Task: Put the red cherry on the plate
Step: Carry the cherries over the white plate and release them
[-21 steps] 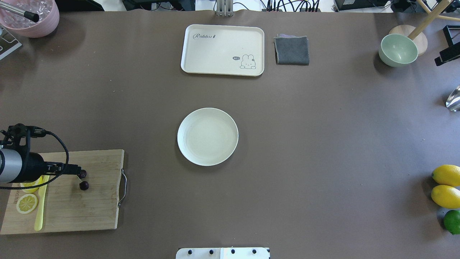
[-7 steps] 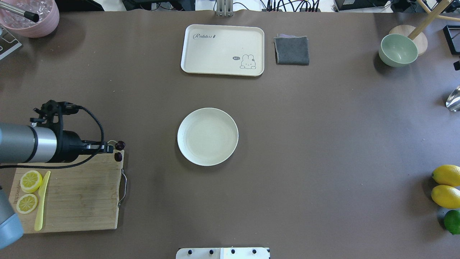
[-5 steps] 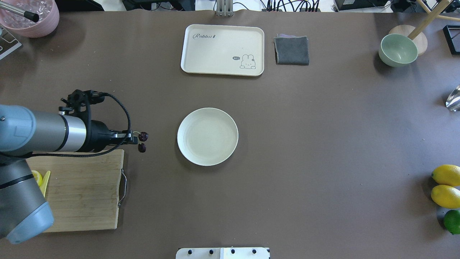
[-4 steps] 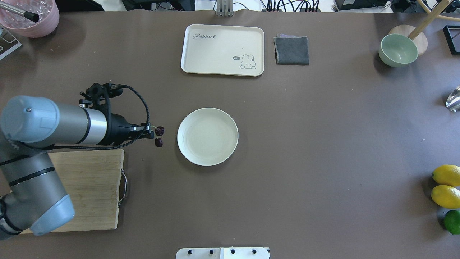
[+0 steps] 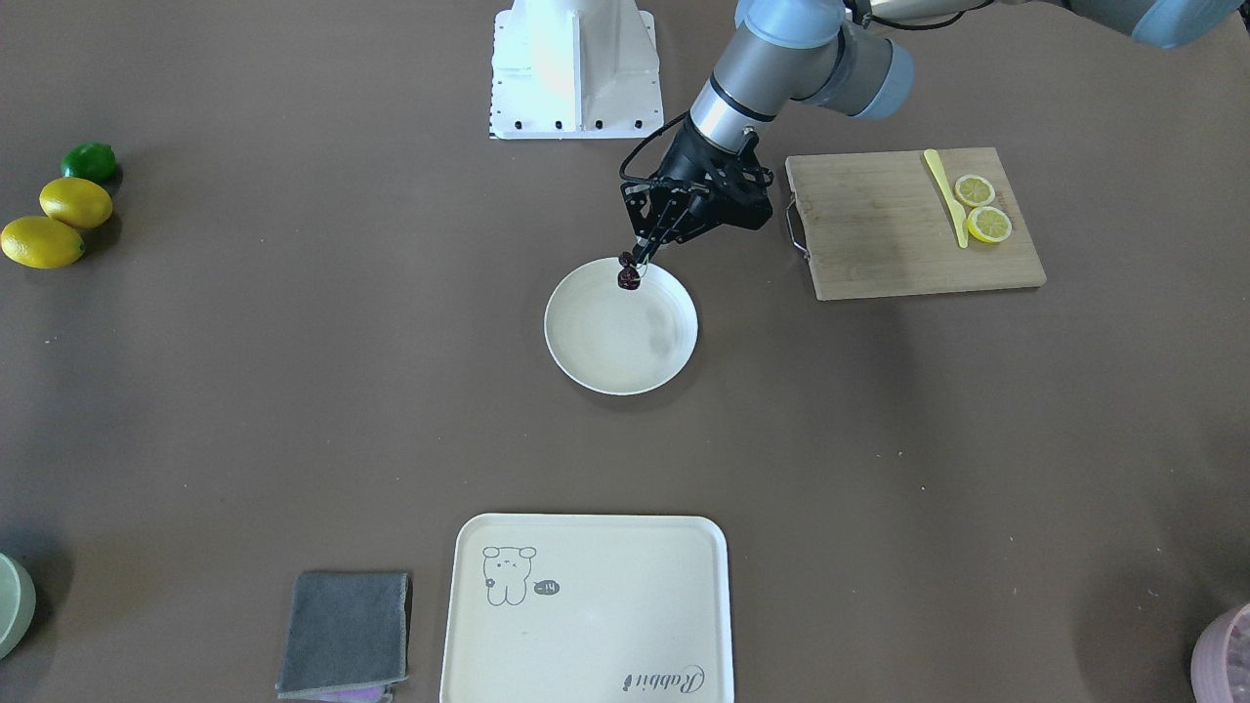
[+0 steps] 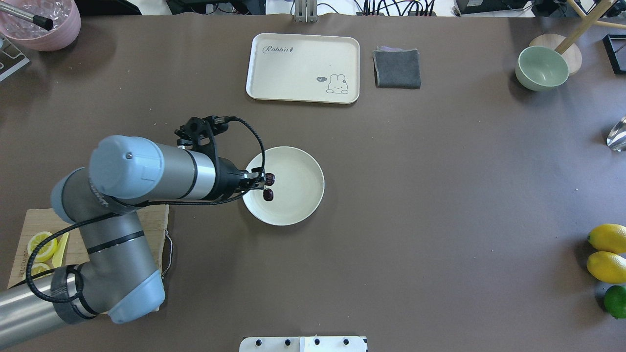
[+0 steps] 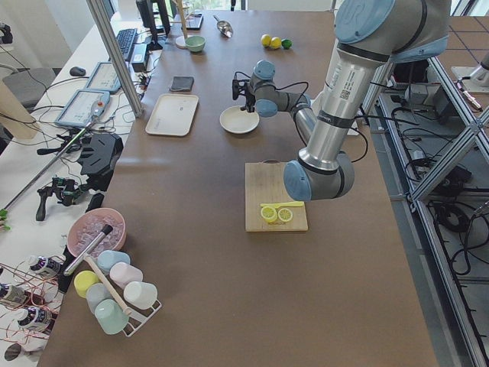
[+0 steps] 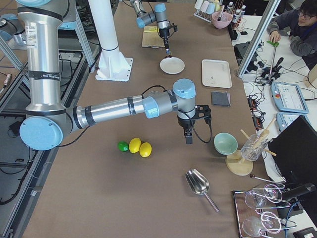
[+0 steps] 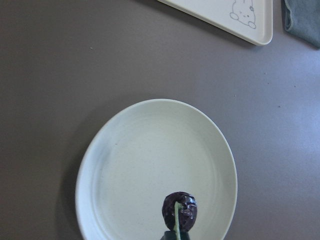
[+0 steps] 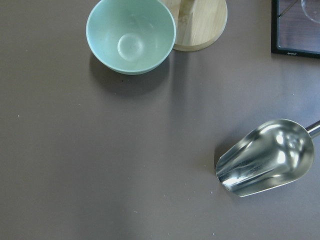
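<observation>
Red cherry (image 6: 268,194): off the table, hanging by its green stem from the left gripper (image 6: 259,177) over the plate (image 6: 301,193); both berries inside the rim line in the overhead view; touching the plate or not, cannot tell.
Cutting board (image 5: 879,234): far left, bearing two lemon slices (image 6: 41,246) and a yellow knife (image 5: 942,195); well apart from the plate.
Left gripper: fingers clenched on the stem alone, berries dangling free beneath; likely held this way to spare the soft fruit and let it fall straight on release.
Plate: at the table's centre, bare apart from the cherry above its left inner part; raised rim likely to stop the berries rolling off.
Step in hand: probably lowering or about to let go; task nearly done, release not yet made.
Risk: berries close to the rim, so a swing on the stem could put one outside.
Rabbit tray (image 6: 293,68): beyond the plate, grey cloth (image 6: 397,68) just beside it.
Right gripper (image 8: 188,136): far right, near the green bowl (image 10: 131,35) and metal scoop (image 10: 265,160), idle; fingers' state cannot tell.
</observation>
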`<state>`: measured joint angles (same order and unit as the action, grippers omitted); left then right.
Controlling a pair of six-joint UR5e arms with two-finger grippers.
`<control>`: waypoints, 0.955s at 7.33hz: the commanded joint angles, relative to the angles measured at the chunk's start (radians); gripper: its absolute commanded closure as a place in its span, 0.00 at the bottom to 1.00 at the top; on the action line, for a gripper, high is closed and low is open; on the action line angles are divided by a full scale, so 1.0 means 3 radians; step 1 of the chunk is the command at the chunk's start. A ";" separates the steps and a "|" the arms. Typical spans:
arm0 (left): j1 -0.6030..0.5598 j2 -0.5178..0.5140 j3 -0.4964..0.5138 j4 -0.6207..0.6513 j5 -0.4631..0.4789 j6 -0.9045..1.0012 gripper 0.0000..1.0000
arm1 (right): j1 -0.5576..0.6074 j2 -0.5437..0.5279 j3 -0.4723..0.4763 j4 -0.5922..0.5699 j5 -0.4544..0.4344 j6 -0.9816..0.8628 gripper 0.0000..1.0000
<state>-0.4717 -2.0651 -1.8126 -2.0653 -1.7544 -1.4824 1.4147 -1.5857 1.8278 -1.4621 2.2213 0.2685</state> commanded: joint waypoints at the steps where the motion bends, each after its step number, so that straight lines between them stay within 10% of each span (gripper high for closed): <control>1: 0.0028 -0.0035 0.0024 0.0027 0.0039 -0.0008 0.02 | -0.0001 -0.0083 0.0002 0.0001 -0.0005 0.0000 0.00; 5: -0.0104 0.0016 -0.0170 0.0134 0.0004 0.0022 0.02 | -0.0001 -0.0190 -0.0038 -0.0005 0.0005 0.0005 0.00; 7: -0.0577 0.0073 -0.0542 0.1019 -0.0621 0.0535 0.02 | 0.0060 -0.0277 -0.0044 -0.0040 0.0030 -0.0132 0.00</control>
<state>-0.5487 -2.0522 -1.9064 -1.9228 -1.8226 -1.4280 1.4208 -1.6520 1.8161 -1.4705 2.2262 0.2572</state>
